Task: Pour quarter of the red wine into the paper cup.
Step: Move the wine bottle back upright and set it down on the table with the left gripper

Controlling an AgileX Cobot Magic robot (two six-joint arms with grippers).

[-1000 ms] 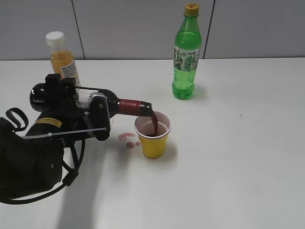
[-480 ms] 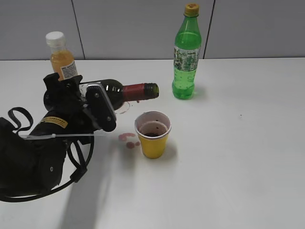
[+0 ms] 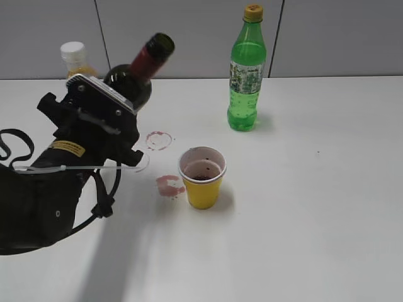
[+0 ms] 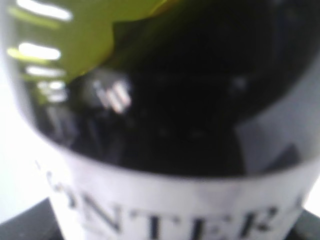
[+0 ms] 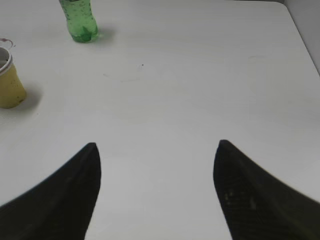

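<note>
My left gripper (image 3: 104, 119) is shut on the red wine bottle (image 3: 140, 70), a dark glass bottle with maroon neck foil. It is held above the table, tilted with its open mouth up and to the right. In the left wrist view the bottle (image 4: 190, 100) and its white label fill the frame; the fingers are hidden. The yellow paper cup (image 3: 201, 178) stands upright to the right of the gripper, with dark red wine inside. It also shows in the right wrist view (image 5: 9, 85). My right gripper (image 5: 156, 146) is open and empty over bare table.
A green soda bottle (image 3: 246, 72) stands behind the cup, also in the right wrist view (image 5: 79, 19). An orange juice bottle (image 3: 76, 58) stands behind my left arm. Wine spills (image 3: 169, 184) and a ring stain (image 3: 158, 139) mark the white table (image 3: 315, 189).
The bottle was pouring into the cup a second ago. It has since swung back from near level to neck-up and lifted away to the left. The cup has not moved.
</note>
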